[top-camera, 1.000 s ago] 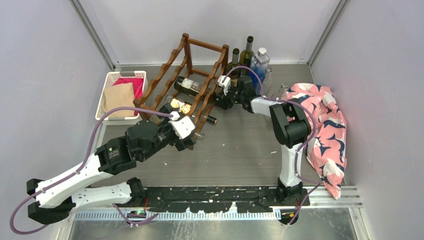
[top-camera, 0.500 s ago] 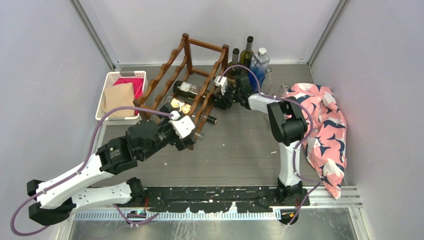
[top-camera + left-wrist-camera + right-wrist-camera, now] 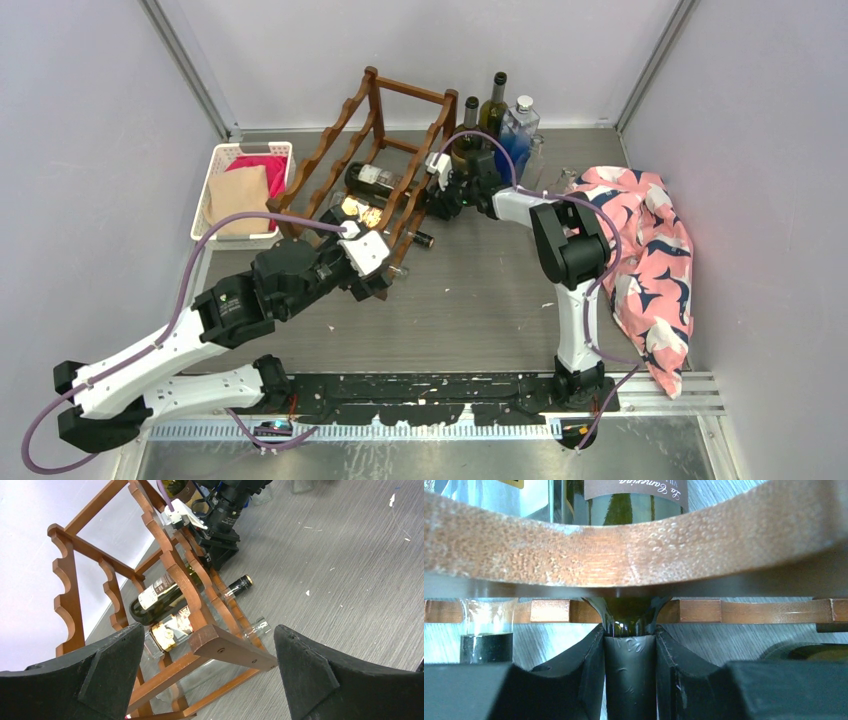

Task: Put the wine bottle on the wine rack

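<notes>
Right wrist view: my right fingers [image 3: 589,670] clamp the neck of the dark green glass wine bottle [image 3: 630,616], which lies across the reddish-brown scalloped wooden wine rack [image 3: 624,550]. Left fingers [image 3: 112,665] spread apart, near the rack's foot.

Likely a robotics lab test cell; plain pale panel walls [image 3: 80,150], metal corner posts [image 3: 192,68], scuffed grey tabletop [image 3: 480,290]

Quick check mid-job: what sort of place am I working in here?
Likely a robot test booth, not a home: bare pale walls close in a scuffed grey table, and the wine rack, basket and patterned cloth sit like props.
</notes>
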`<action>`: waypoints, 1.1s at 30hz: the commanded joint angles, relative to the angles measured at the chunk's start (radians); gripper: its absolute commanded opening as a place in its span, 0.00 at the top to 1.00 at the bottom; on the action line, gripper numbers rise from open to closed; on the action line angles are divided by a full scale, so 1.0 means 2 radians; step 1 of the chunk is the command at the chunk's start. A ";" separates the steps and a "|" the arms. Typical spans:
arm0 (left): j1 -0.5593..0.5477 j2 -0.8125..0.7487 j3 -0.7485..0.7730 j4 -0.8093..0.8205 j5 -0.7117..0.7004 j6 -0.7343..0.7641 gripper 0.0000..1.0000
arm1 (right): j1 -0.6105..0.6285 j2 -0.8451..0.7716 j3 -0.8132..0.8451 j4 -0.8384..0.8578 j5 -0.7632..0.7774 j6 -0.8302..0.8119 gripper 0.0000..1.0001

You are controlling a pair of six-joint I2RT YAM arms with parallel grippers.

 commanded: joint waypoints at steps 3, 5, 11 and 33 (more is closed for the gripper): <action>0.006 -0.001 0.000 0.037 0.008 -0.006 0.00 | 0.004 -0.012 0.029 0.117 -0.030 0.032 0.98; 0.006 -0.001 0.000 0.037 0.009 -0.006 0.00 | 0.005 -0.008 0.031 0.118 -0.030 0.033 0.97; 0.009 0.000 -0.001 0.037 0.012 -0.007 0.00 | 0.008 0.002 0.051 0.088 -0.024 0.021 0.94; 0.013 0.000 0.000 0.038 0.019 -0.010 0.00 | 0.016 -0.013 0.029 0.093 0.021 0.004 0.36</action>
